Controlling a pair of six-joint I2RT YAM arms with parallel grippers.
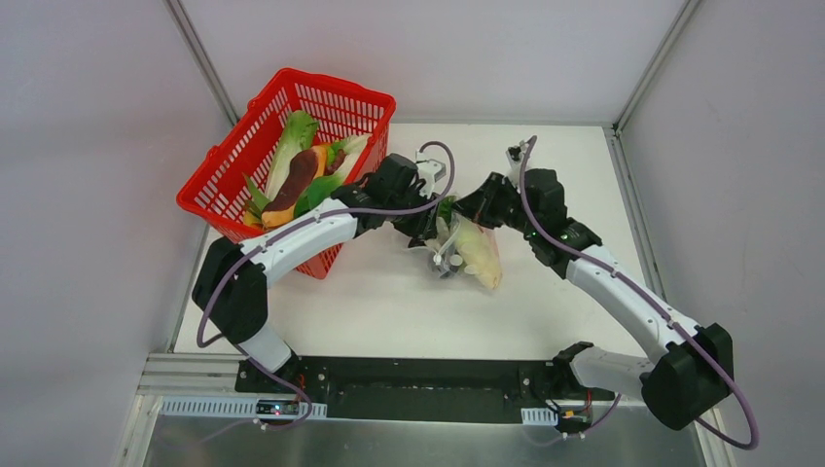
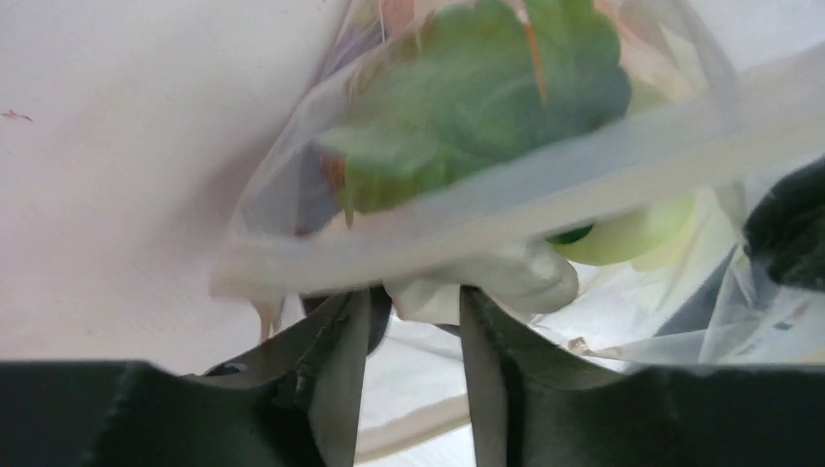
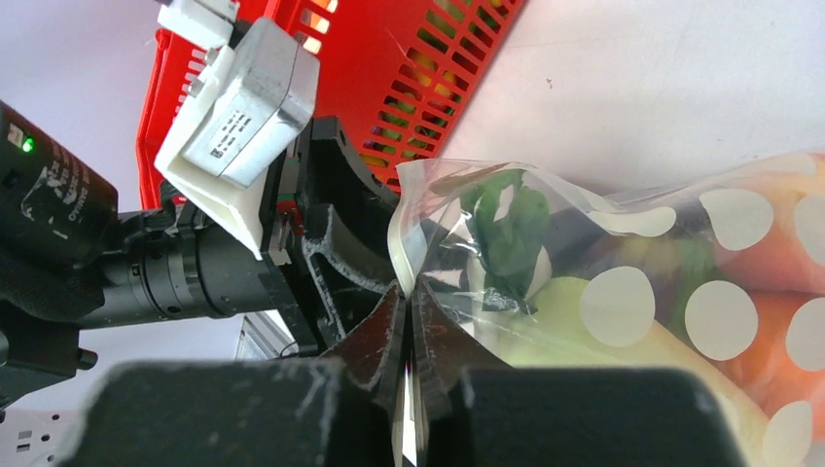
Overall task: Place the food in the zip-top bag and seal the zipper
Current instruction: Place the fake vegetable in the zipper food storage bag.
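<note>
I see my right gripper (image 3: 409, 292) pinched tight on the bag (image 1: 469, 251) edge; left gripper (image 2: 416, 297) has its jaws parted at the zipper (image 2: 545, 199); bag sits mid-table near the basket (image 1: 360, 112), food (image 2: 477, 88) inside

White table (image 1: 389, 311), grey walls (image 1: 88, 126) — metal frame (image 1: 201, 58)

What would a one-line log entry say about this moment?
zip-top bag: food inside | right hand: shut on bag edge | left hand: open at zipper | red basket: holds food
</note>
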